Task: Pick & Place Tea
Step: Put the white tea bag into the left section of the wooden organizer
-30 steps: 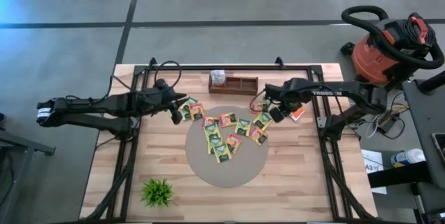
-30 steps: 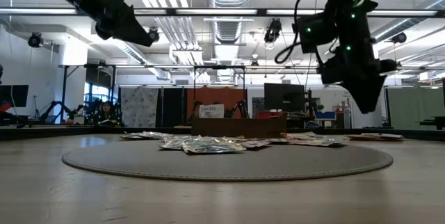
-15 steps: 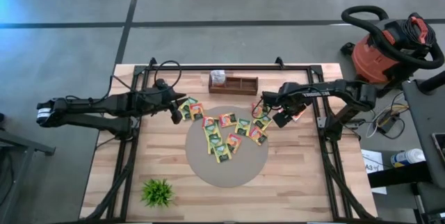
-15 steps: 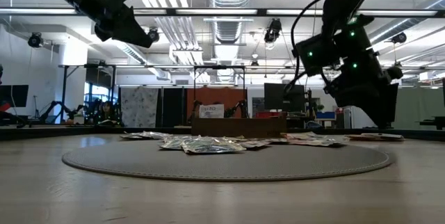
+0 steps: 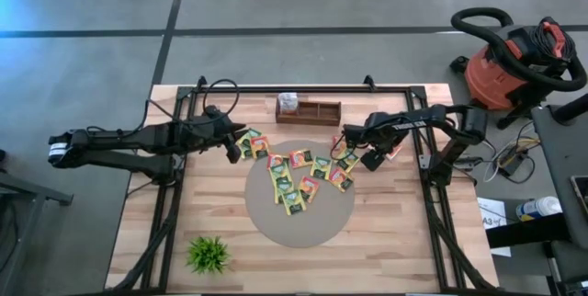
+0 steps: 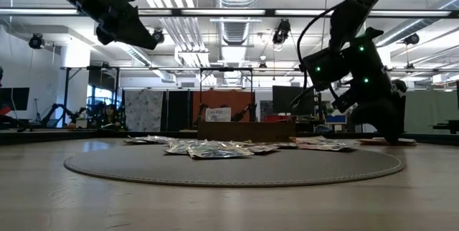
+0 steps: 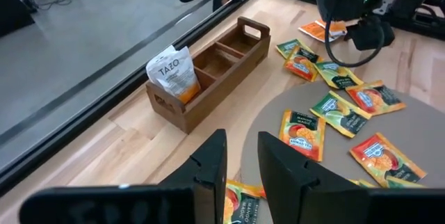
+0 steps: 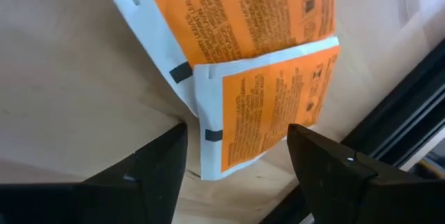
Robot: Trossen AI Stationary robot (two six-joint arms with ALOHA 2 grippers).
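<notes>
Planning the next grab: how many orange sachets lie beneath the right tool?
2: one orange sachet, a second sachet overlapping it, both beneath the open right tool; more may be hidden.

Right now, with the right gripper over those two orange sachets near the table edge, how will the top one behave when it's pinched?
The upper orange sachet lies flat and thin, so probably light and floppy. It overlaps the other sachet, which may drag along. The open right gripper may struggle to get under its flush edge.
</notes>
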